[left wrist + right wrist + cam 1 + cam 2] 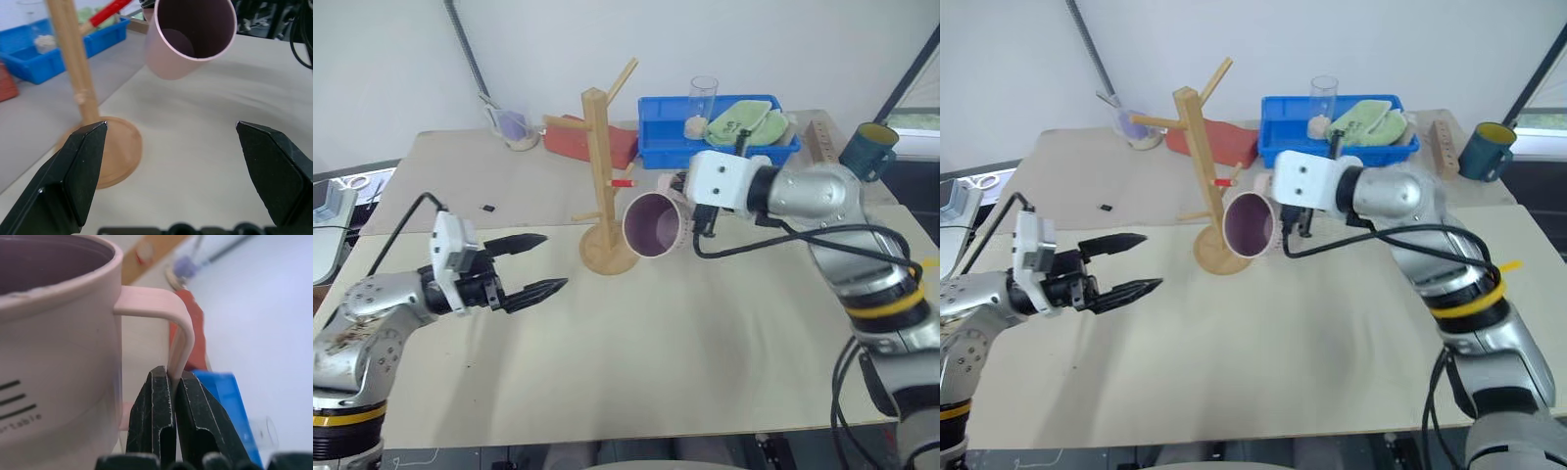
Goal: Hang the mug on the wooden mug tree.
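Pinching the mug [58,362] handle, right fingers [164,421] are closed; left fingers [73,181] gape empty.

Bright even daylight, soft faint shadows; wrist views blurred behind the near foreground

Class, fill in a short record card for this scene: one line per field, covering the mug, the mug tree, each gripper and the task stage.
mug: the mug is lifted on its side, its mouth facing the robot
grip: the right gripper is shut on the mug's handle
mug tree: the wooden mug tree stands upright beside the mug
left gripper: the left gripper is open and holds nothing
stage: not yet hung
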Robot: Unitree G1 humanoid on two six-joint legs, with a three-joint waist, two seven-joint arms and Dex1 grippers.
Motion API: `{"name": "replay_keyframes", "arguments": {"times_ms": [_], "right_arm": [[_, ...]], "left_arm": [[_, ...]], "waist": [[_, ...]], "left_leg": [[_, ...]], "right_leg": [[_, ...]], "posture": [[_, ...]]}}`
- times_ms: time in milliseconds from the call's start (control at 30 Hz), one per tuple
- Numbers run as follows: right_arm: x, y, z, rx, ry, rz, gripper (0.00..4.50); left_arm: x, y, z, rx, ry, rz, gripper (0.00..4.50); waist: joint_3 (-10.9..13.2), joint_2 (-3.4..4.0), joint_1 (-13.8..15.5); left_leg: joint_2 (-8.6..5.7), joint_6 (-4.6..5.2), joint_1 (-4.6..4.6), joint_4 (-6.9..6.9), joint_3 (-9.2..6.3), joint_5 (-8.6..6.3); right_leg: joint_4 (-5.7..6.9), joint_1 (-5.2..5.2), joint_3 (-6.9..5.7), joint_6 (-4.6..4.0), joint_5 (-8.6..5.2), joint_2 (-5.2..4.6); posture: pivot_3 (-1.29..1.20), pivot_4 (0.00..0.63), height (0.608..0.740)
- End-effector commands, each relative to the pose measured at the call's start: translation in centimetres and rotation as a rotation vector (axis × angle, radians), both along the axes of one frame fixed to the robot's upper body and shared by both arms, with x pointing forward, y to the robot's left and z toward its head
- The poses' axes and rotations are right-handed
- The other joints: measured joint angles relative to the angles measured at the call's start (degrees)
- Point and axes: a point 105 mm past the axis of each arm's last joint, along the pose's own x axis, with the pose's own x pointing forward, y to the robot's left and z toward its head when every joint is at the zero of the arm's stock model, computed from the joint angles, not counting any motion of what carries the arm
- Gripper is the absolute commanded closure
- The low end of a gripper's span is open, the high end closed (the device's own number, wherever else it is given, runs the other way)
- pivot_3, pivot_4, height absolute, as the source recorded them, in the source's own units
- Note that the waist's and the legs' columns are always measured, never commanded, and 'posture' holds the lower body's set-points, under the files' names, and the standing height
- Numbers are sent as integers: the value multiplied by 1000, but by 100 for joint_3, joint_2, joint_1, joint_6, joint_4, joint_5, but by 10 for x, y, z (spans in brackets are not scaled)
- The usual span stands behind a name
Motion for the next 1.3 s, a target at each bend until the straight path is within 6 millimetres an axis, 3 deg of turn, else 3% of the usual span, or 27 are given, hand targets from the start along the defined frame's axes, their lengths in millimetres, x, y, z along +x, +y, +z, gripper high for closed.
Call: {"name": "replay_keyframes", "arguments": {"times_ms": [33, 433, 933, 1233, 1300], "right_arm": [[2, 6, 10, -33, -41, 44, 4461], [11, 28, 23, -70, -72, 130, 4461], [19, 45, 15, -112, -36, 154, 4461], [13, 41, 31, -80, -64, 180, 1431], [8, 35, 36, -74, -69, 194, 1431]], "left_arm": [[-4, 2, 9, 2, -54, -1, 0], [-6, -15, 12, 9, -76, -4, 0], [-2, -23, 21, -19, -108, -9, 0], [5, -27, 30, -48, -117, 15, 0], [7, -26, 32, -44, -121, 39, 0]], "waist": [[-2, 4, 6], [-3, 6, -36], [-4, 7, -30], [-4, 7, -22], [-4, 7, -23]], "left_leg": [[0, 0, 1, 0, 0, 0], [3, 0, 18, -9, 0, 0], [4, 15, 19, -9, 0, 9], [3, 29, 18, -9, -1, 18], [3, 29, 17, -9, -2, 18]], "right_leg": [[1, 2, 0, 0, 0, 0], [15, 0, 2, -11, 9, 8], [20, 0, 3, -12, 11, 11], [22, 2, 3, -6, 15, 11], [22, 1, 3, -5, 15, 11]], "posture": [[0, 150, 740], [0, 150, 740], [0, 150, 740], [0, 150, 740], [0, 150, 740]]}}
